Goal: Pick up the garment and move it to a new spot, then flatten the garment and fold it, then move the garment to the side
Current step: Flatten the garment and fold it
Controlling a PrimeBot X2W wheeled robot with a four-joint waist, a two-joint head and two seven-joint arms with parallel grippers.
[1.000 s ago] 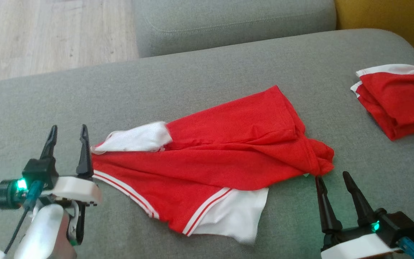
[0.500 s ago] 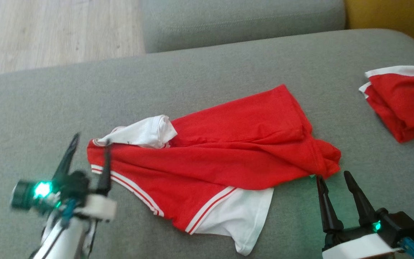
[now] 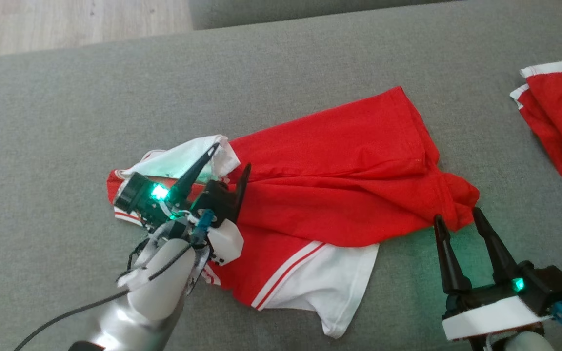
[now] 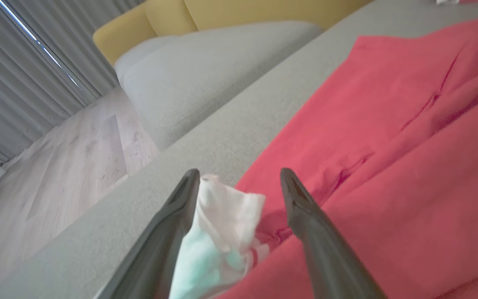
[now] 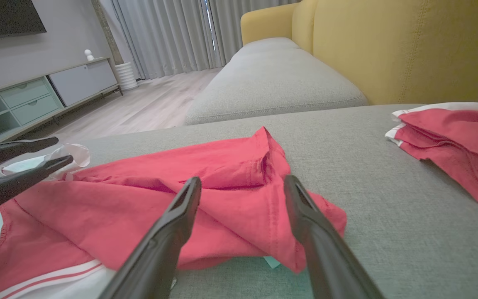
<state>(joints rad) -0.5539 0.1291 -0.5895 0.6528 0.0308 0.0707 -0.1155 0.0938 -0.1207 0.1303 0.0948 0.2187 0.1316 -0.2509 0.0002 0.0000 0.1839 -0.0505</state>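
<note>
A red garment [image 3: 339, 175] with white sleeves lies crumpled across the grey sofa cushion [image 3: 66, 122]. My left gripper [image 3: 230, 156] hovers open over its left end, fingers on either side of the bunched white sleeve [image 4: 222, 224]. One white sleeve [image 3: 332, 287] lies flat at the near edge. My right gripper [image 3: 456, 217] stands open just short of the garment's bunched right corner [image 5: 305, 224], touching nothing. In the right wrist view the garment [image 5: 160, 191] spreads ahead of the fingers.
A second red and white garment [image 3: 561, 112], folded, rests at the far right of the cushion [image 5: 454, 137]. Another grey cushion [image 5: 272, 79] and a yellow sofa back [image 5: 409, 45] lie beyond. Wooden floor [image 3: 66, 19] runs past the far left edge.
My left gripper has swung right and forward from beside the garment's left edge to above its white sleeve. The head camera has tilted down and shifted. The right gripper has stayed put.
</note>
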